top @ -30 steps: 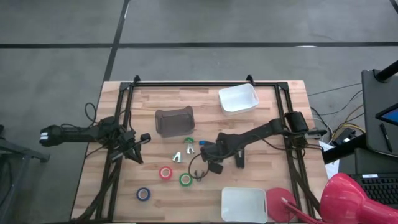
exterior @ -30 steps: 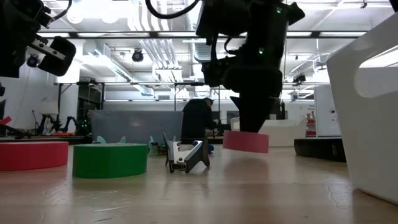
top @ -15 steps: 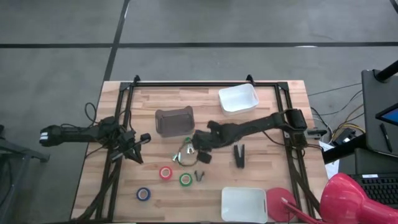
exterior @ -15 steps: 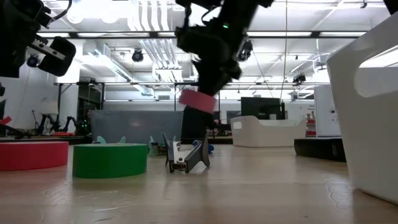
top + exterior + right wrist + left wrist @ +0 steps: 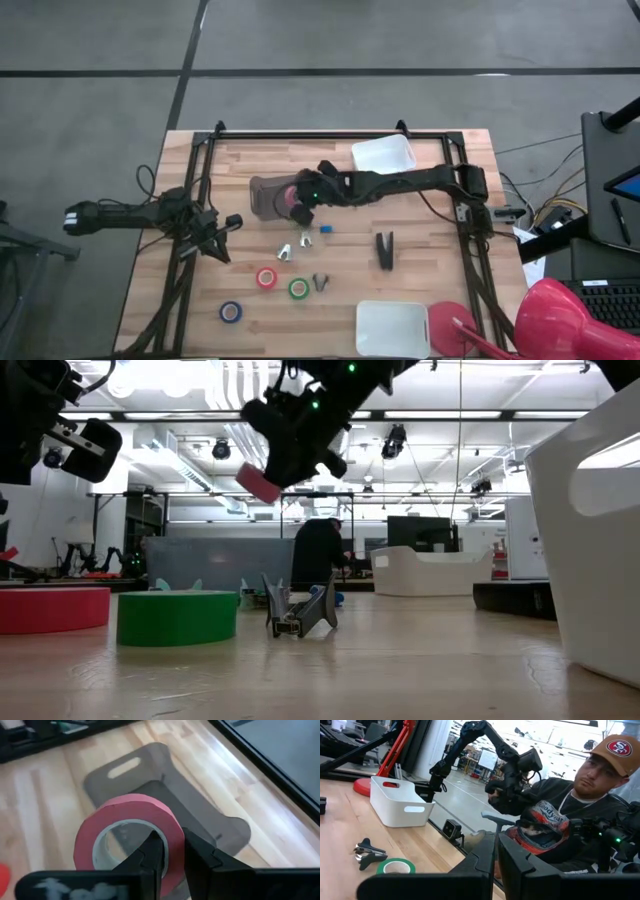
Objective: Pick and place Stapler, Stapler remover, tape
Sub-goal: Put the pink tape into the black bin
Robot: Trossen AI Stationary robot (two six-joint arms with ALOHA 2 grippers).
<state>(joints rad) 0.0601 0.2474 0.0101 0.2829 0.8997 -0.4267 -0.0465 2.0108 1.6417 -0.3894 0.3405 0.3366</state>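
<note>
The pink tape roll (image 5: 291,196) is in my right gripper (image 5: 302,192), which is shut on it above the grey bin (image 5: 268,196); the low view shows the roll (image 5: 258,483) tilted high over the table. The red (image 5: 267,277), green (image 5: 298,288) and blue (image 5: 231,312) rolls lie flat on the wood. A silver stapler remover (image 5: 285,250) and a dark one (image 5: 321,282) lie nearby. The black stapler (image 5: 385,250) lies right of them. My left gripper (image 5: 222,230) waits shut by the table's left edge. My right gripper pinches the pink roll's wall (image 5: 173,836), with one finger (image 5: 152,854) inside the ring and the other (image 5: 200,856) outside. The roll is lifted clear and tilted, over the grey bin (image 5: 165,795).
A white bin (image 5: 383,158) stands at the far edge and another (image 5: 392,328) at the near edge. Small blue (image 5: 325,229) and greenish (image 5: 305,238) pieces lie mid-table. A red object (image 5: 460,325) sits at the near right corner. A person (image 5: 580,820) sits beyond the table.
My right gripper has carried the pink roll from low over the table's middle, up and toward the far left, until it is over the grey bin. The roll has tipped from level to tilted. The dark stapler remover now shows where the gripper was.
</note>
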